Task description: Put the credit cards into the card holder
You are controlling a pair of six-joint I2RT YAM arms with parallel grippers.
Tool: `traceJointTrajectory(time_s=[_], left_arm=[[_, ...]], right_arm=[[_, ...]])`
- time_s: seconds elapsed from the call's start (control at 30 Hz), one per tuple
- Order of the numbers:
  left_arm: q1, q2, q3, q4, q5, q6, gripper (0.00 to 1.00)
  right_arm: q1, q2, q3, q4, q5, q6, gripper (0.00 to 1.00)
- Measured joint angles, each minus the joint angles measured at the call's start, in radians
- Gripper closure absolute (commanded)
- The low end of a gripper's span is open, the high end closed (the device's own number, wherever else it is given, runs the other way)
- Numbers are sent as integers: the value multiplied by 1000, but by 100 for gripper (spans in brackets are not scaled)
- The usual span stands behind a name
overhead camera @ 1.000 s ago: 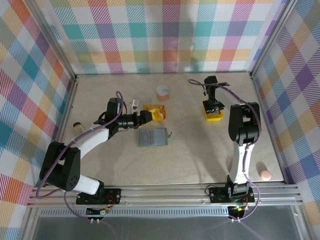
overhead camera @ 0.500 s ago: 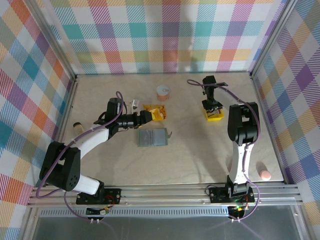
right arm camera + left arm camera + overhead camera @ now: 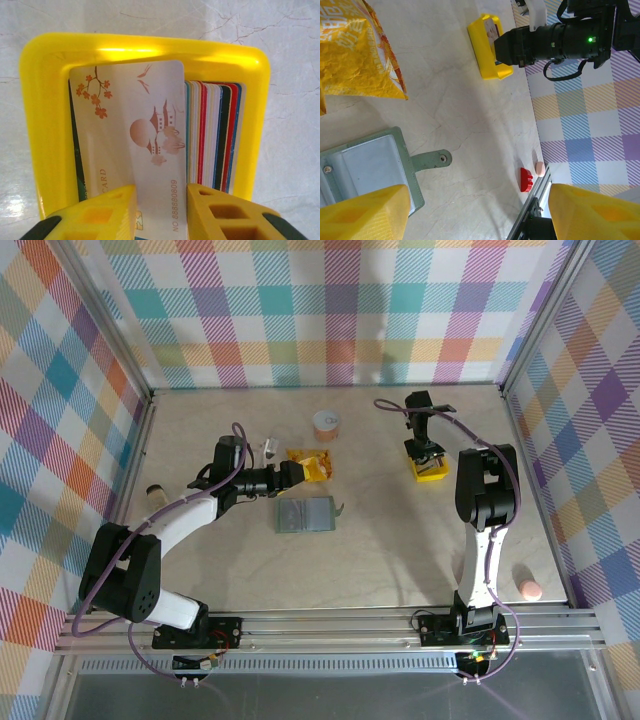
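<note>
Right gripper (image 3: 161,196) — narrower than before — over white card (image 3: 135,135) in yellow tray (image 3: 47,125)

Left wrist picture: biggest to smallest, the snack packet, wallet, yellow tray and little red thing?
Biggest: the snack packet and the wallet, about alike, both cut off at the edge.
Then the yellow tray.
Smallest: the red thing.

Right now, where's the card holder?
In the top view, the card holder lies open on the table, left of centre, just on the near side of the orange snack packet.
</note>
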Motion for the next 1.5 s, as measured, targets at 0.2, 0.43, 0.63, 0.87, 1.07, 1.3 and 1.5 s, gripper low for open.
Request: traceJointTrajectory(time_s=[0.2, 0.43, 0.63, 0.87, 1.07, 1.3, 1.5], left_arm=[[0, 0, 0, 0, 0, 0, 27], [0, -1, 0, -1, 0, 0, 28], [0, -22, 0, -19, 0, 0, 28], [0, -63, -12, -23, -1, 1, 28], [0, -85, -21, -31, -1, 5, 28], [0, -85, -20, -49, -2, 19, 28], [0, -84, -20, -52, -2, 22, 28]], right_arm=[[0, 0, 0, 7, 7, 0, 77], [3, -2, 0, 21, 18, -1, 84], [18, -18, 0, 32, 18, -4, 87], [27, -32, -12, 43, 18, -3, 84], [27, -33, -17, 46, 17, -3, 83], [26, -33, -17, 47, 22, -3, 84], [26, -33, -14, 46, 26, -3, 80]])
